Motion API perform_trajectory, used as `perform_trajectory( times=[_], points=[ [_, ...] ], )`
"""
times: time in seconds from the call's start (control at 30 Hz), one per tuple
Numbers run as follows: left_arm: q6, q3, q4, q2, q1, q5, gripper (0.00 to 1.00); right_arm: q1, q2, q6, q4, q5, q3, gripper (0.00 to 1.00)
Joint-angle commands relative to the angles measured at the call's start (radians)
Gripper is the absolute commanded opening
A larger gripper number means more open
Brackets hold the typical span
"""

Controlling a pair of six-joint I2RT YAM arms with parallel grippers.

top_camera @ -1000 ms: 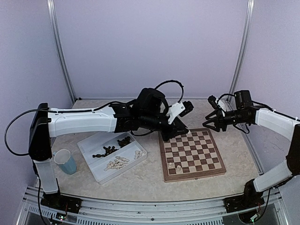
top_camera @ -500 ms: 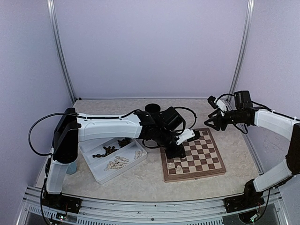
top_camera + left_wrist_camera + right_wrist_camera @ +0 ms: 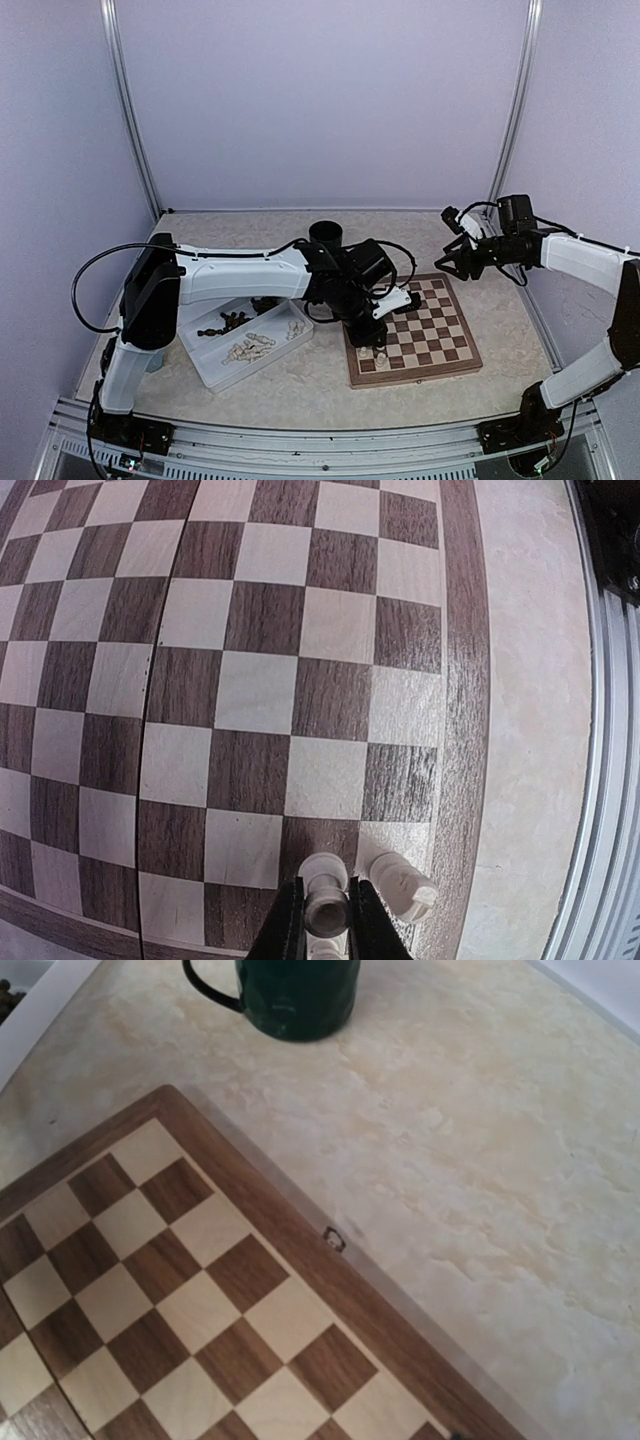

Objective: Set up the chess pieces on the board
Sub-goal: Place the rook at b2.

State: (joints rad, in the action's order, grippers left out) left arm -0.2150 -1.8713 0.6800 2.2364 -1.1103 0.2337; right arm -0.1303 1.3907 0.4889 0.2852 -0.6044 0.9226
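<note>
The left arm has come almost straight down over the last second above the board's near-left corner, so another piece is arriving at the home rows (delivery looks all but done to me, with only the release left). The left jaws [image 3: 326,905] are pinched narrow on a cream piece [image 3: 324,878], gripping it round the waist, its rounded head showing past the fingertips. The piece sits squarely between them, over the squares at the near-left corner of the board [image 3: 250,690]. It is just beside a second cream piece [image 3: 400,890], which stands closer to the board's near edge. Whether the held one's base touches the wood yet, I cannot tell.

Left of the board on the table [image 3: 300,390], the white tray [image 3: 215,372] holds the waiting stock. Cream pieces [image 3: 250,347] lie towards its near side and dark pieces [image 3: 232,322] behind them, so most of the set-up is yet to come.

Above the board's far-right corner the right jaws [image 3: 450,264] hang partly spread with nothing between them, much as they were. Past the far-left corner stands a dark green mug [image 3: 300,995].
</note>
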Motion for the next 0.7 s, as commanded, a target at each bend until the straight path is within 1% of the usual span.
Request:
perform_trajectory(
  times=[0.0, 0.33, 0.53, 0.67],
  points=[
    [-0.011, -0.035, 0.013, 0.031, -0.001, -0.001, 0.12, 0.001, 0.011, 0.01, -0.008, -0.001, -0.005, 0.55],
    [-0.015, -0.058, 0.025, 0.06, -0.006, -0.006, 0.15, 0.001, 0.018, 0.012, -0.002, -0.003, -0.005, 0.55],
    [-0.015, -0.057, 0.025, 0.065, -0.009, -0.016, 0.26, 0.001, 0.021, 0.016, -0.001, -0.005, -0.005, 0.55],
    [-0.014, -0.054, 0.017, 0.057, -0.01, -0.02, 0.31, 0.001, 0.022, 0.016, 0.0, -0.007, -0.004, 0.55]
  ],
)
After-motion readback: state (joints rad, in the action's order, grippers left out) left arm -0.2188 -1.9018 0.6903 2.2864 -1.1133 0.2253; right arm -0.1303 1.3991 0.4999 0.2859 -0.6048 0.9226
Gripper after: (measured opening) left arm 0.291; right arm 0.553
